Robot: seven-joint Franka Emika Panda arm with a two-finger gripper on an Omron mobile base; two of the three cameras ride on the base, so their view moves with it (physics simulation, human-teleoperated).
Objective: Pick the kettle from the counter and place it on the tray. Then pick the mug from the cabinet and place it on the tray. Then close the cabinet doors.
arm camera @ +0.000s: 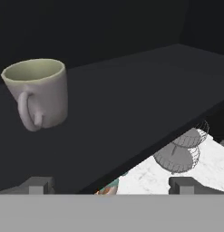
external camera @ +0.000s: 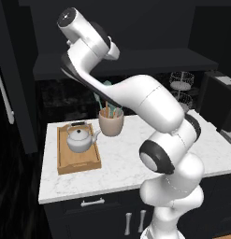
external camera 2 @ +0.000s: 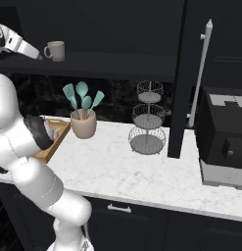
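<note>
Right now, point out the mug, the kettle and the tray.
mug (arm camera: 43,97), hand view, outer wall beside the handle.
kettle (external camera: 79,140), left base view, round body.
tray (external camera: 79,164), left base view, near rim.

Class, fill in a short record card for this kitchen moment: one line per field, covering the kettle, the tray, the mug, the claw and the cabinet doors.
kettle: sits on the tray, upright
tray: on the counter's left part, beside the tan utensil pot
counter: white marble slab
mug: upright on the cabinet shelf, handle facing the camera in the hand view
claw: open, raised to shelf level, holding nothing
cabinet doors: open; right door's bar handle visible
task stage: kettle step done, mug not yet gripped
</note>
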